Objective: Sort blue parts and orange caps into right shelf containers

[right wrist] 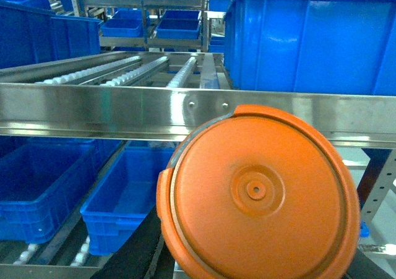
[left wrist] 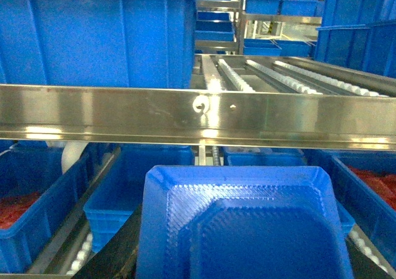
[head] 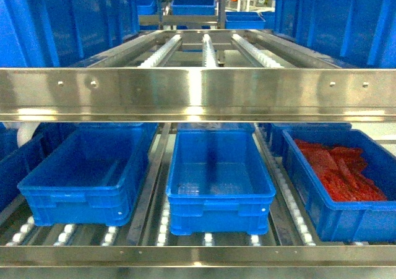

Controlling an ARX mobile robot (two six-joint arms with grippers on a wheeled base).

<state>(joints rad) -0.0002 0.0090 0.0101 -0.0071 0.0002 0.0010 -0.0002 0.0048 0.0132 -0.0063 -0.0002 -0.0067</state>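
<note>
left gripper: fingers not visible; a blue part point(left wrist: 244, 226) fills the lower middle of the left wrist view, close to the camera, looks carried, but grip itself can't be told
right gripper: fingers not visible; an orange cap point(right wrist: 258, 195) fills the lower right of the right wrist view, flat round face to the camera, grip can't be told
head view: neither arm nor gripper in frame
steel rail point(head: 198, 93): runs across the middle of the frame, roller tracks point(head: 209, 50) behind it on the upper level
left crate point(head: 86, 174): lower left, bright blue, no parts visible inside
middle crate point(head: 219, 177): lower centre, bright blue, nothing visible inside
right crate point(head: 337, 180): lower right, bright blue, holds red pieces point(head: 340, 167)
crate spacing: three side by side on the lower rollers, apart, metal dividers between
upper crates point(head: 68, 19): large blue ones at upper left and upper right of the frame
</note>
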